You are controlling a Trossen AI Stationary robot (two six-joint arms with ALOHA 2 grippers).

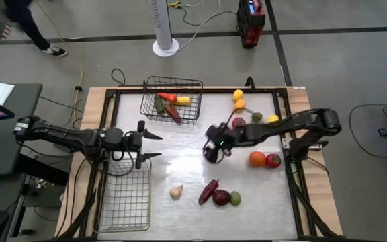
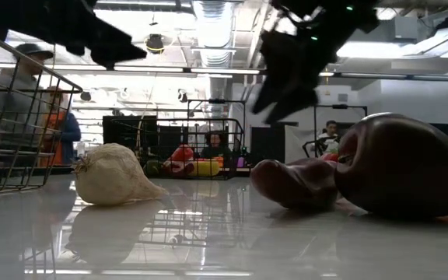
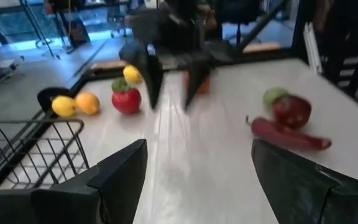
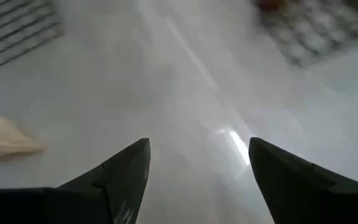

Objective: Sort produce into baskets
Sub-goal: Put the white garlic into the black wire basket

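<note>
My left gripper (image 1: 152, 144) is open and empty, above the table's left middle, beside the empty near-left basket (image 1: 123, 195). My right gripper (image 1: 213, 149) is open and empty, above the table's middle; it also shows in the left wrist view (image 3: 169, 68). The far basket (image 1: 172, 99) holds several pieces of produce. On the table lie a garlic (image 1: 176, 192), a red chilli (image 1: 208, 191), a dark red piece (image 1: 221, 197), a lime (image 1: 235, 197), an orange (image 1: 257, 158) and a tomato (image 1: 273, 160). Lemons and other pieces (image 1: 239, 101) lie at the far right.
The table has a raised frame around its edge (image 1: 287, 134). The garlic (image 4: 5, 137) lies to the left of my right gripper's fingers. People show in the room beyond the table (image 2: 22, 85). Bare tabletop lies between the two grippers (image 1: 180, 151).
</note>
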